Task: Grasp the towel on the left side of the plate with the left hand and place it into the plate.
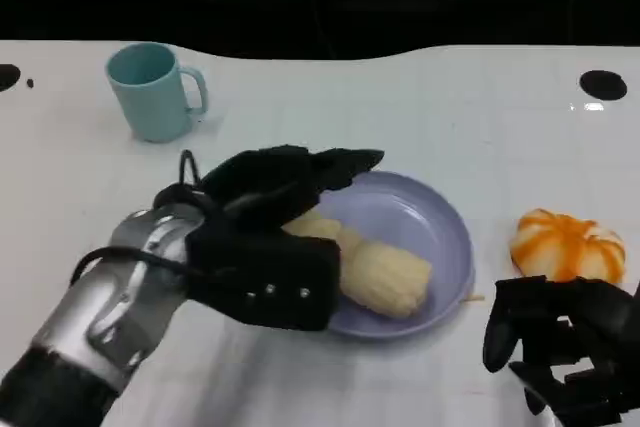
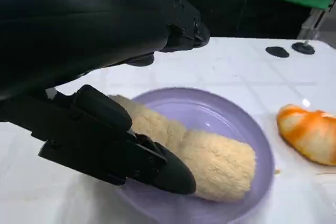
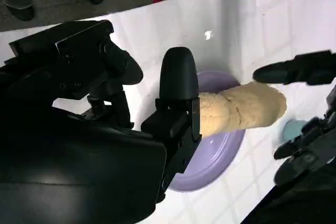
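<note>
Towel, a cream rolled one, lay in the lavender plate, soft and light by my judgement, best gripped mid-roll; my left hand was spread around its near end, contact unclear.

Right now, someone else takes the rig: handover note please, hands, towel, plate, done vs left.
Left hand: over the plate's left edge, fingers around the near end of the towel; whether it is gripping or has let go, I cannot tell.
Right hand: at the table's near right, holding nothing, fingers curled.
Towel: rolled, lying inside the purple plate, its free end resting on the plate floor.
Also on the table: teal mug far left, orange thing right of the plate.
Done: towel is in the plate.
Left: confirm release, pull the left hand clear.
</note>
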Controlling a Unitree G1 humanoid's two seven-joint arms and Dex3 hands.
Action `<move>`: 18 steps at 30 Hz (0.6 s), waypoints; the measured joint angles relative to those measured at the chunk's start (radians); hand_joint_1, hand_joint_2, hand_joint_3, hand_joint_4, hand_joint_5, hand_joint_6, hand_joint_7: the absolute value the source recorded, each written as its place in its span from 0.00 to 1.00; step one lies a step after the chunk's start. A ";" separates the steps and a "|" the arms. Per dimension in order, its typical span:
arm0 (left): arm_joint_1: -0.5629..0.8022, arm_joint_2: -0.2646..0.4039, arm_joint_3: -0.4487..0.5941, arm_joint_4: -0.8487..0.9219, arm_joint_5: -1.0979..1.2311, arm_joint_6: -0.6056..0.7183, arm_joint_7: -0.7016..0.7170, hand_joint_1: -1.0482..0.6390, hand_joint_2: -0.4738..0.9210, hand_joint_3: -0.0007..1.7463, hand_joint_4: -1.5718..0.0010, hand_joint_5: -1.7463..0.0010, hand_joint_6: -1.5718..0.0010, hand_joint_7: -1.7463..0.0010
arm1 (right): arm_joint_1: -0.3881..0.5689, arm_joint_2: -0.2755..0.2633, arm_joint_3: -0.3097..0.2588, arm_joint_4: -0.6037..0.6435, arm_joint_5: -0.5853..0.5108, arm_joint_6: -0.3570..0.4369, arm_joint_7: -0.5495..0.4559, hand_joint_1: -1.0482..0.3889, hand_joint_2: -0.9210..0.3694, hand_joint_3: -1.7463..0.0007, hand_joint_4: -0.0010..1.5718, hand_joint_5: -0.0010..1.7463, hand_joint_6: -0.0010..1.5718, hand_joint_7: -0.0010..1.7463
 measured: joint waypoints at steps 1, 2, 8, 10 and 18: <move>0.026 0.006 0.022 -0.028 -0.039 0.011 -0.019 0.22 1.00 0.05 0.85 0.81 0.88 0.97 | -0.001 0.000 -0.001 0.002 0.000 -0.002 0.001 0.79 0.19 0.44 0.42 0.97 0.41 0.83; 0.056 0.011 0.048 -0.060 -0.082 0.022 -0.036 0.23 1.00 0.05 0.85 0.81 0.88 0.97 | -0.002 0.000 -0.001 0.005 0.000 -0.004 0.001 0.79 0.19 0.44 0.42 0.97 0.41 0.83; 0.217 0.020 0.177 -0.186 -0.341 0.062 -0.128 0.33 1.00 0.08 0.80 0.77 0.84 0.97 | -0.003 0.001 -0.003 0.015 0.000 -0.009 0.001 0.80 0.19 0.44 0.42 0.97 0.41 0.83; 0.258 0.018 0.205 -0.224 -0.399 0.087 -0.135 0.42 1.00 0.10 0.70 0.71 0.77 0.94 | -0.003 0.002 -0.002 0.015 0.001 -0.009 0.001 0.79 0.19 0.44 0.42 0.97 0.41 0.82; 0.470 -0.039 0.316 -0.490 -0.601 0.321 -0.086 0.55 0.81 0.50 0.49 0.30 0.34 0.80 | -0.001 0.001 -0.003 0.007 0.000 -0.007 0.001 0.80 0.19 0.45 0.42 0.97 0.41 0.82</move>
